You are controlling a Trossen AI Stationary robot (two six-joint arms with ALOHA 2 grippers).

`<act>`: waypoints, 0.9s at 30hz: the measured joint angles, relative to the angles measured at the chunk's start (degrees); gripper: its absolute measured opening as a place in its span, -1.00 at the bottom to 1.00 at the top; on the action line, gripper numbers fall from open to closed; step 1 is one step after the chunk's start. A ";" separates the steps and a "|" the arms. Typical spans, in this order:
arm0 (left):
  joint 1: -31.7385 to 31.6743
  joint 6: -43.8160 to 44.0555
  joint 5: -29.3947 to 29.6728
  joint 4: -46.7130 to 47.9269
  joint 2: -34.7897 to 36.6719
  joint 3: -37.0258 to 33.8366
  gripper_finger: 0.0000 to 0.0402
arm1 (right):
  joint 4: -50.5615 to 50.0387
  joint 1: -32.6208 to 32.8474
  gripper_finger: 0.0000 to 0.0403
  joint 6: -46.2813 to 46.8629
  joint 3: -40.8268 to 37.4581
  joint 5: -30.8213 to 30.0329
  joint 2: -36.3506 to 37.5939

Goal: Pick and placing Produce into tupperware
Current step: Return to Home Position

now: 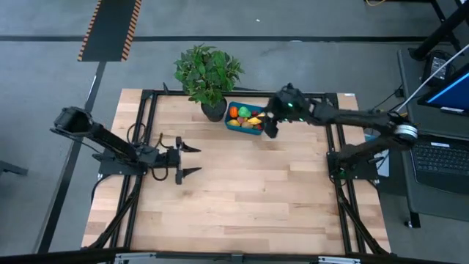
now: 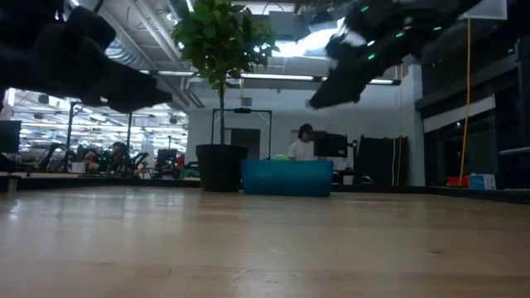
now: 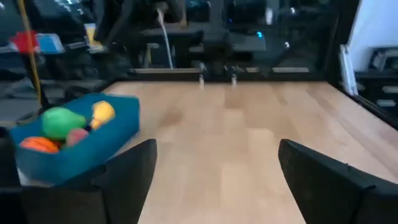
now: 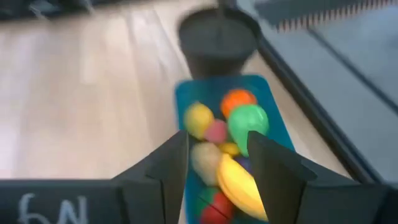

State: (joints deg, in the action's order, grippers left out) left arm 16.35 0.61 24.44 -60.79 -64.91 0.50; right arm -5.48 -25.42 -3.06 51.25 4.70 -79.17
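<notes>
Closest up, right gripper (image 4: 214,134) fingers parted, clasping nothing, poised above the teal tupperware (image 4: 278,134) beside the plant pot (image 4: 217,37). Inside it, produce (image 4: 205,158): yellow banana (image 4: 239,183), green piece (image 4: 247,121), orange piece (image 4: 237,98). White scrawl (image 4: 53,208) on the wrist, unreadable. From table height, the container's wall, top of the green piece just showing over the rim. From overhead, left gripper (image 1: 196,160) spread open, empty, well apart over the table (image 1: 242,198).
</notes>
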 joint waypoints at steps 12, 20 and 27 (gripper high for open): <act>0.60 -0.71 -4.88 20.23 25.01 0.00 0.64 | 6.14 6.20 -0.17 -0.02 -11.94 0.01 20.36; 0.60 0.33 -4.86 31.43 34.32 0.00 0.64 | 15.80 11.58 -0.17 -3.04 -20.89 8.20 29.93; 0.60 -0.16 -4.63 39.02 41.40 0.00 0.64 | 22.72 13.64 -0.17 -3.04 -28.77 12.32 37.36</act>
State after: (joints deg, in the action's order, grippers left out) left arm 16.95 0.45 19.81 -21.78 -23.51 0.49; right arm 17.24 -11.78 -6.10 22.48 17.02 -41.81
